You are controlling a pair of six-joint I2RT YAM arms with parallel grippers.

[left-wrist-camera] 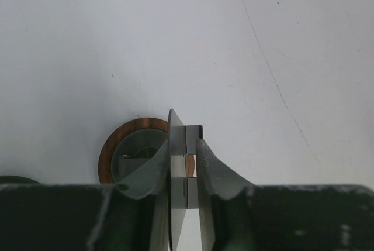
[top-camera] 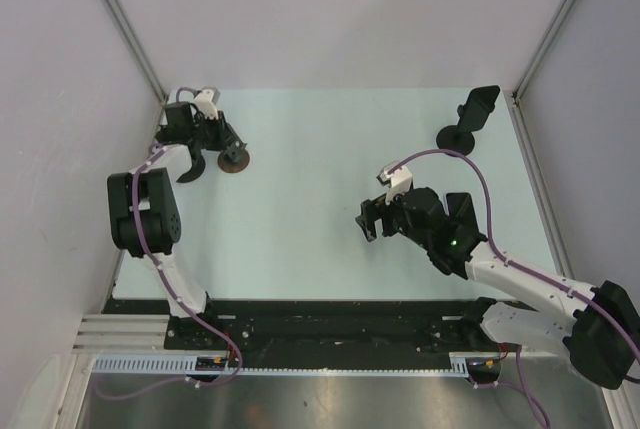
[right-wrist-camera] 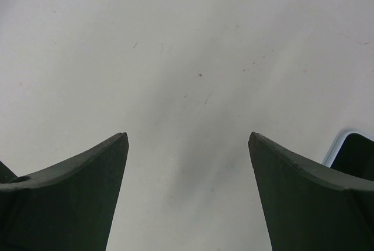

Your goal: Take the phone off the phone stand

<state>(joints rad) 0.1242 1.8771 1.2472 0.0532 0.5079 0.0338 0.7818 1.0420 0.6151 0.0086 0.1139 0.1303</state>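
The phone stand has a round brown base [top-camera: 236, 160] and a thin upright metal plate [left-wrist-camera: 176, 140]; its base also shows in the left wrist view [left-wrist-camera: 108, 154]. My left gripper [top-camera: 222, 141] is shut on that metal plate [left-wrist-camera: 184, 145] at the table's far left. No phone sits on this stand. A dark phone [top-camera: 461, 211] lies flat on the table, partly under my right arm; its light-rimmed corner shows in the right wrist view [right-wrist-camera: 353, 154]. My right gripper [top-camera: 368, 219] is open and empty [right-wrist-camera: 187, 140] over bare table, left of the phone.
A second, black stand with a round base [top-camera: 470, 117] stands at the back right corner. Grey walls close in the pale table [top-camera: 320, 149] on the left, back and right. The arm bases and a cable rail run along the near edge.
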